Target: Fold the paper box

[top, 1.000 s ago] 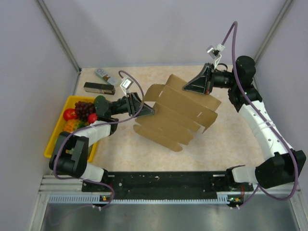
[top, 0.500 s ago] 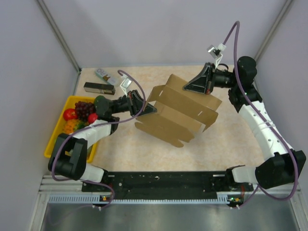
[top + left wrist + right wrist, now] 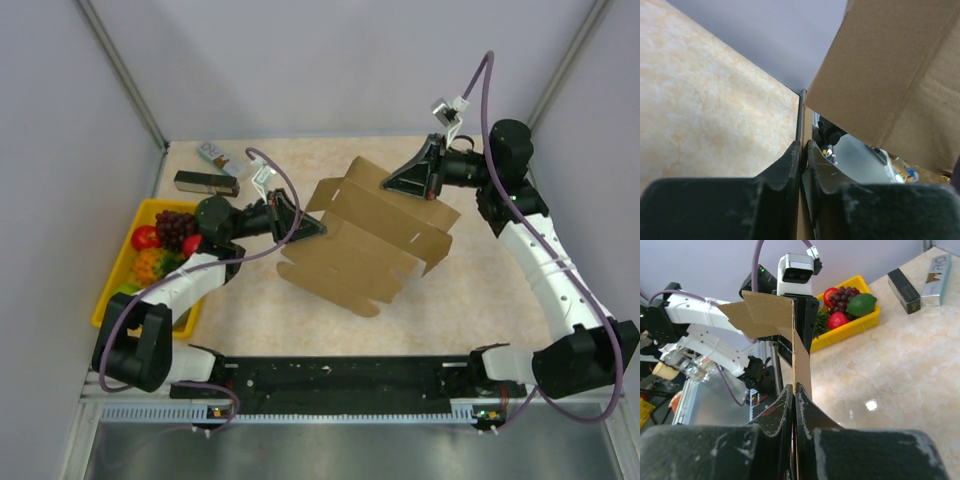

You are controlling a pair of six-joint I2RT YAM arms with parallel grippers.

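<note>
Cardboard paper box (image 3: 370,240) pinched on both sides.
Left jaws just clamped its edge, right jaws pinch the opposite flap; folding can start.

Soft, even light falls from above in the top view, bright and without hard edges. The paper box (image 3: 375,235) throws only a faint, diffuse shadow on the pale desk (image 3: 470,290). That view is sharp, though the wall frames (image 3: 122,72) lean outward toward the corners. In the left wrist view the left gripper (image 3: 801,160) is dark and blurred, and the cardboard above it is soft. The right gripper (image 3: 793,400) is likewise blurred, and a small white glare spot sits on the glossy desk.
</note>
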